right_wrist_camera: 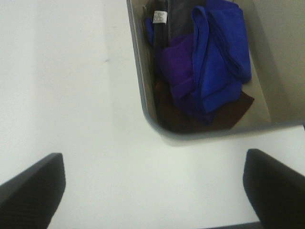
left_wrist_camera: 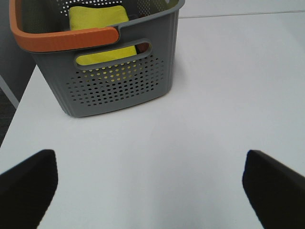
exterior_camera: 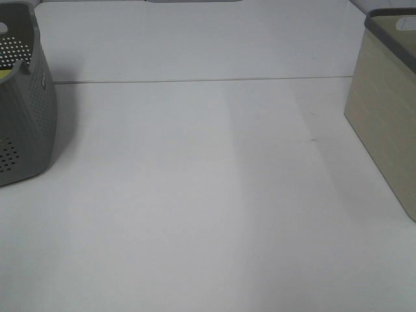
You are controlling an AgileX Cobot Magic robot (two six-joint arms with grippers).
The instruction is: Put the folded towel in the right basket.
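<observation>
The royal-blue towel point(right_wrist_camera: 221, 62) lies loosely rumpled inside the right basket point(right_wrist_camera: 137, 71), on top of purple, brown and grey cloths, seen from above in the right wrist view. The same beige basket point(exterior_camera: 383, 110) stands at the right edge of the exterior high view; its inside is hidden there. My right gripper point(right_wrist_camera: 152, 186) is open and empty, above the table just outside the basket's near rim. My left gripper point(left_wrist_camera: 152, 186) is open and empty over the table, short of the grey basket. Neither gripper shows in the exterior high view.
A grey perforated basket point(left_wrist_camera: 119, 81) with an orange handle point(left_wrist_camera: 66, 38) holds a yellow cloth point(left_wrist_camera: 97, 16); it stands at the left edge of the table point(exterior_camera: 26, 104). A seam point(exterior_camera: 195, 80) runs across the white table.
</observation>
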